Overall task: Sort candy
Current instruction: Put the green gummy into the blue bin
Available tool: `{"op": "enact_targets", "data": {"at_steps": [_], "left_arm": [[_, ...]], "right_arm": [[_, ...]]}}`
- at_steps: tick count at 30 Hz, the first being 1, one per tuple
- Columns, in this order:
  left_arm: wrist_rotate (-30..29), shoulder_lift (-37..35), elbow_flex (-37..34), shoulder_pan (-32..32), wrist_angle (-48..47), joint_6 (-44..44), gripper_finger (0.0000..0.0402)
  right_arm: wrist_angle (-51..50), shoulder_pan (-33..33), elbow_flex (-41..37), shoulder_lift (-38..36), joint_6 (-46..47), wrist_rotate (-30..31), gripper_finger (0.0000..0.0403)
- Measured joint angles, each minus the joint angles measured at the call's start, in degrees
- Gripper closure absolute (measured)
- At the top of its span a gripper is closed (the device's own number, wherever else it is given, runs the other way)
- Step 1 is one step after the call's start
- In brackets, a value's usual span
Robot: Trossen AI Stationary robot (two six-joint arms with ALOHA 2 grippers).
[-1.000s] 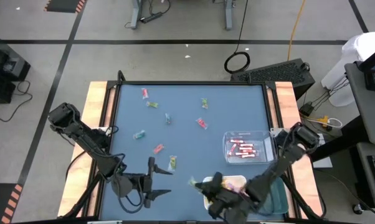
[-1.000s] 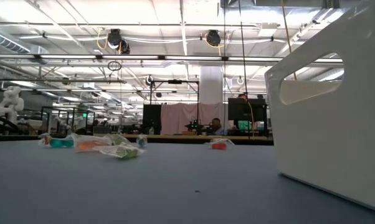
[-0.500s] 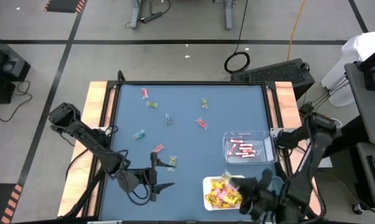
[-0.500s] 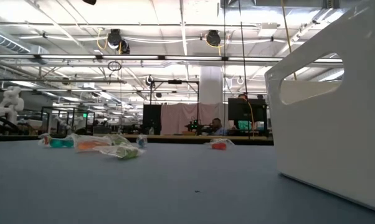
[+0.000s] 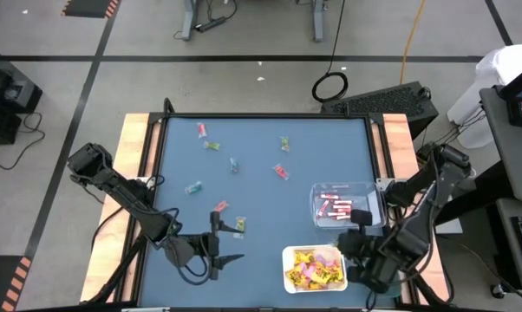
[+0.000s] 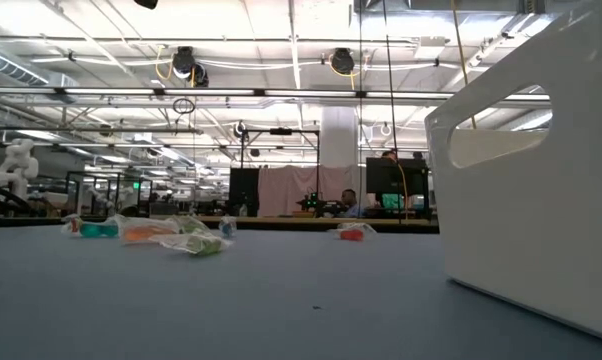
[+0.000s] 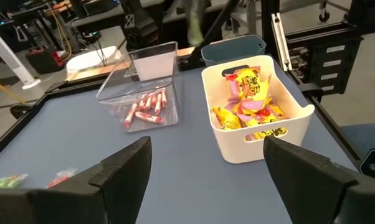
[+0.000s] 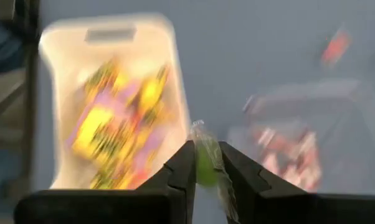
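Your right gripper (image 8: 205,163) pinches a small green wrapped sweet (image 8: 204,163), poised between the white rectangular bin (image 5: 289,256) of yellow packets and the clear tray (image 5: 316,192) of pink-red sticks. The left gripper (image 5: 216,243), spread wide, waits nearer the scattered loose candy (image 5: 219,208).

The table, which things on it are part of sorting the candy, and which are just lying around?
Part of the job:
- right gripper, shut on a green candy
- loose candies on the blue table
- white bin of yellow packets
- clear tray of pink-red sticks
- left gripper, open, waiting

Lying about:
- cable loop on the floor
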Motion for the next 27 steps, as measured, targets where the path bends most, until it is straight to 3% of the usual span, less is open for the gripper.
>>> {"op": "enact_targets", "data": {"at_steps": [3, 8, 18, 27], "left_arm": [[0.0, 0.0, 0.0, 0.2, -0.2, -1.1, 0.0089], [0.0, 0.0, 0.0, 0.8, -2.5, -3.4, 0.0089], [0.0, 0.0, 0.0, 1.7, -7.2, -7.5, 0.0089], [0.0, 0.0, 0.0, 1.7, -7.0, -7.5, 0.0089]], "right_arm": [[-1.0, -0.6, 0.0, 0.0, 5.6, -10.9, 0.0349], [-2.5, 0.9, 0.0, 0.3, 17.9, -21.3, 0.0349], [-6.0, 5.3, -0.1, 4.6, 31.9, -32.2, 0.0349], [-9.7, 5.9, -0.1, 10.5, 30.3, -39.3, 0.0348]]}}
